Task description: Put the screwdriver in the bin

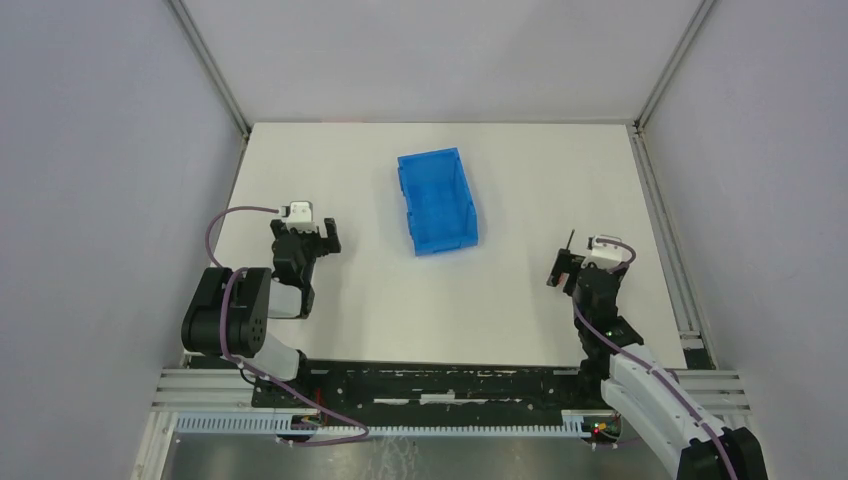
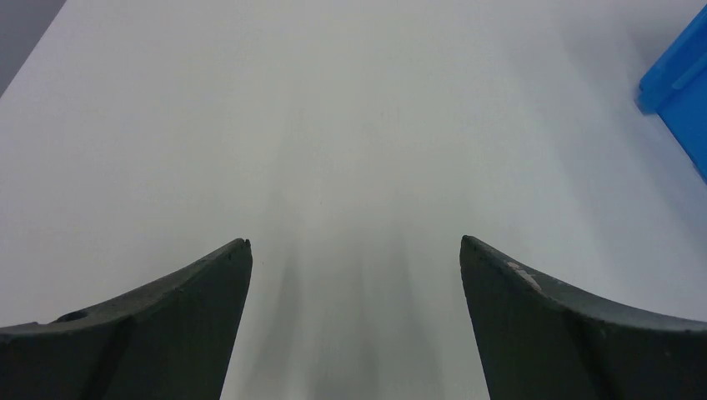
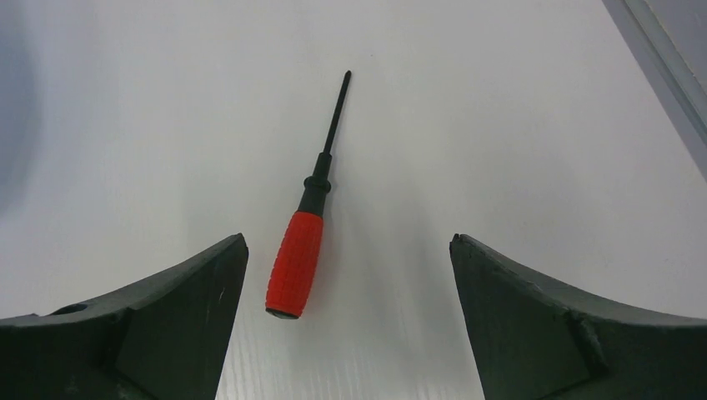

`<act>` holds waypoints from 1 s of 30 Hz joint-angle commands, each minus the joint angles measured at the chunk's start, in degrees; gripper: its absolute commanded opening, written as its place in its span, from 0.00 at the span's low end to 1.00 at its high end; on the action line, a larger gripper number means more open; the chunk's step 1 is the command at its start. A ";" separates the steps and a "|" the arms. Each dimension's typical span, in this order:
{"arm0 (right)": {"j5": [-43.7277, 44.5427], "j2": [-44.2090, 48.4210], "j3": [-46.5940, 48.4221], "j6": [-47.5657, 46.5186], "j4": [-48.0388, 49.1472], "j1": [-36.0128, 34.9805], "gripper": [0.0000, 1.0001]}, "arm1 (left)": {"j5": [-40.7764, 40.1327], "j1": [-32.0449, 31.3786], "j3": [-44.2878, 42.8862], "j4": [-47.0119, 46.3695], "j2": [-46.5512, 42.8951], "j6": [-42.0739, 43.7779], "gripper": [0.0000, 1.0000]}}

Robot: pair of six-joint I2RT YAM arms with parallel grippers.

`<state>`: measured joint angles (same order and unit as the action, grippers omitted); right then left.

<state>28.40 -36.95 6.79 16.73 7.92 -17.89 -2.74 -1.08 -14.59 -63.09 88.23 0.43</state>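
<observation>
The screwdriver (image 3: 293, 262), with a red handle and a thin dark shaft, lies flat on the white table. Its shaft points away from the right wrist camera. My right gripper (image 3: 348, 242) is open and its fingers stand either side of the handle's end. The handle lies nearer the left finger and touches neither. In the top view only the shaft tip (image 1: 571, 237) shows ahead of the right gripper (image 1: 575, 268). The blue bin (image 1: 437, 200) stands empty at the table's middle back. My left gripper (image 1: 306, 232) is open and empty over bare table (image 2: 354, 242), with the bin's corner (image 2: 679, 92) at its far right.
Grey enclosure walls surround the white table (image 1: 520, 300). A metal frame rail (image 3: 659, 50) runs along the table's right edge, close to the right gripper. The arm bases sit on a black rail (image 1: 440, 385) at the near edge.
</observation>
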 commanded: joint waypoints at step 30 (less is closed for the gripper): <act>-18.80 -56.82 51.72 -5.55 -37.78 11.27 0.84 | -0.22 -0.10 -0.18 -2.30 -0.69 -1.83 1.00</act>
<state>12.34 -92.86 60.60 10.07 -30.79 -6.57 -2.74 -1.08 -14.59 -63.09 88.23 0.43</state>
